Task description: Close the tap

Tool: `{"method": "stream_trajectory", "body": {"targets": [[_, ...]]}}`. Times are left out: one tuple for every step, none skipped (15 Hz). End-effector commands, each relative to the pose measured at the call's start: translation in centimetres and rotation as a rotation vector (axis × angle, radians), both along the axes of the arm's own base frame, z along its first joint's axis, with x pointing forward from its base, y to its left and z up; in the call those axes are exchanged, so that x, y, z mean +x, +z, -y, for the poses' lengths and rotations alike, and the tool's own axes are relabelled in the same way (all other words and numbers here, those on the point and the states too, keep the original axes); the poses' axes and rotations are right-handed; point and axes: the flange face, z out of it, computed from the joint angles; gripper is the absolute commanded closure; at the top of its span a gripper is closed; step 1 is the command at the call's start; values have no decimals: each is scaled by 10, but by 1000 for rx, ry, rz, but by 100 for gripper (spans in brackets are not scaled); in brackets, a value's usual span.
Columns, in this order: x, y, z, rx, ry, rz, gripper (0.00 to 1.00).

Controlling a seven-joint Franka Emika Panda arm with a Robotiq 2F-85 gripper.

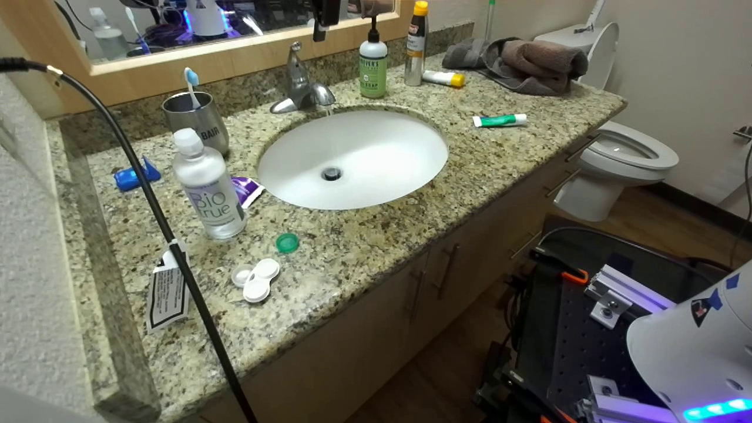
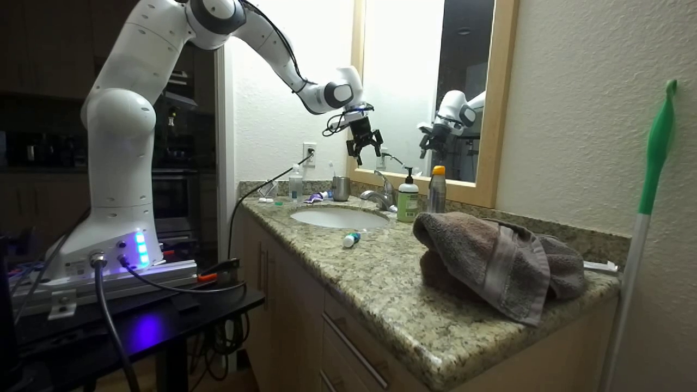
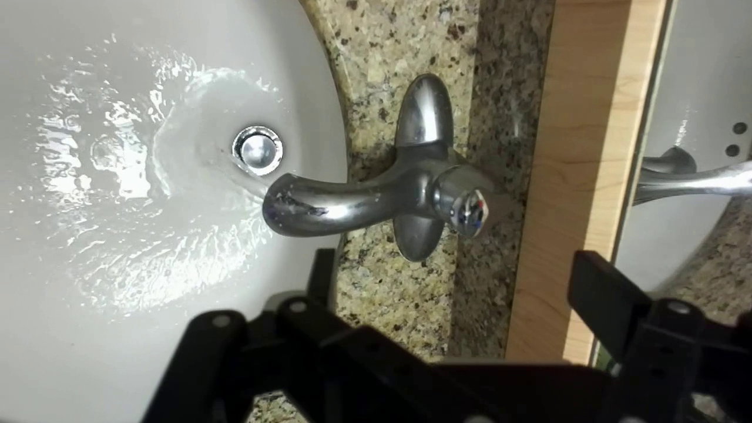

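A speckled beige-and-brown granite surface (image 1: 364, 241) runs along a pale, textured bathroom wall (image 2: 588, 136), beneath a large mirror (image 2: 405, 76) framed in light wood. A white oval basin (image 1: 382, 158) is set into it. A white toilet (image 1: 590, 191) with its lid raised stands past the far end in an exterior view, and a crumpled grey-and-brown cloth towel (image 1: 540, 64) lies near that end.

The small shiny silver metal tap (image 3: 411, 185) stands at the basin's back rim, just in front of the mirror frame, its short curved spout reaching out over the bowl. A thin, clear stream of water (image 3: 244, 176) falls from it near the round silver drain (image 3: 258, 151). The lever handle rises upward, its tip marked in red and blue. The black two-fingered gripper (image 3: 461, 288) hangs above, apart from the tap, its jaws spread wide.

The clear plastic bottle with a white cap (image 1: 211, 194) reads "Bio true". Behind it, the brushed-metal cup (image 1: 197, 120) shows "BAIR". On the green pump bottle (image 1: 373, 70), "SOAP" is legible. Print on the white tag (image 1: 168, 296) is too small to read.
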Motion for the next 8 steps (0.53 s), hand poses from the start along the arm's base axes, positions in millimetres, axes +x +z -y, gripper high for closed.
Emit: {"method": "stream_trajectory", "body": {"targets": [[5,-17,4,9,0,-18,0],[6,-22,5,9,-2,-22,0],[5,-25,5,15,1,-26,0],[5,-26,6,24,13,-28,0],[4,-28,5,33,25,-31,0],[1,-30,4,40,36,-36,0],[0,-30,3,49,57,-40,0],[-2,-31,2,60,71,-47,0]]}}
